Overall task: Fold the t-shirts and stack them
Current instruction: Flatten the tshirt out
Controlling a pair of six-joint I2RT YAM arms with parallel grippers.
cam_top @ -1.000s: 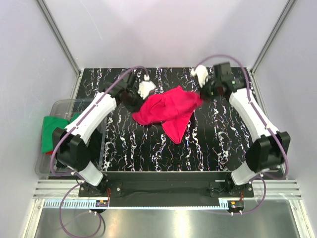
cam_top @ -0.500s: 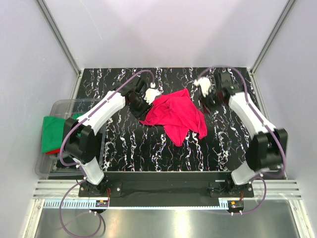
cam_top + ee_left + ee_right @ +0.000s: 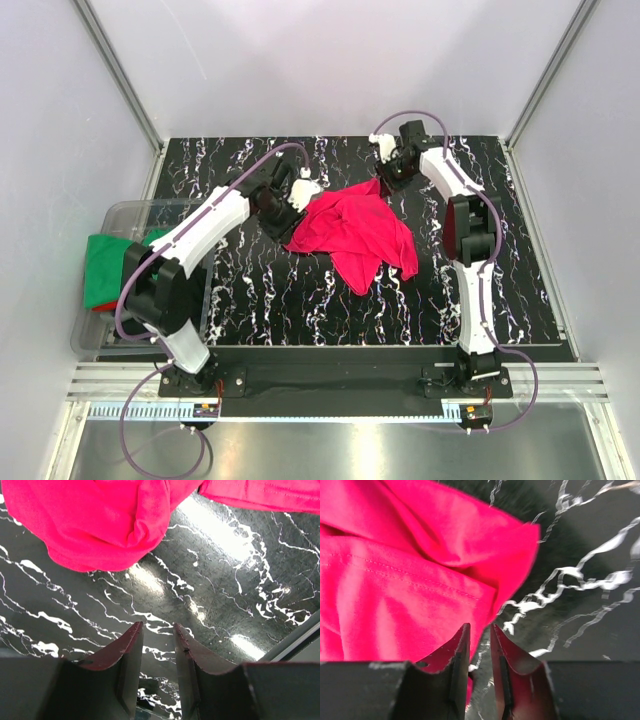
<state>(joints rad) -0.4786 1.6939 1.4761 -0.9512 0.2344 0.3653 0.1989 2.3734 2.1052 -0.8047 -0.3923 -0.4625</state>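
I find no readable text, label, brand or number in any view from where I'm driving.

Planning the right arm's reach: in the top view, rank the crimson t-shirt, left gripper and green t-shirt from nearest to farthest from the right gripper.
From the right gripper:
1. The crimson t-shirt, centre, with its far edge right at the fingertips.
2. The left gripper, across the shirt at its left edge.
3. The green t-shirt, far left, in the clear bin.
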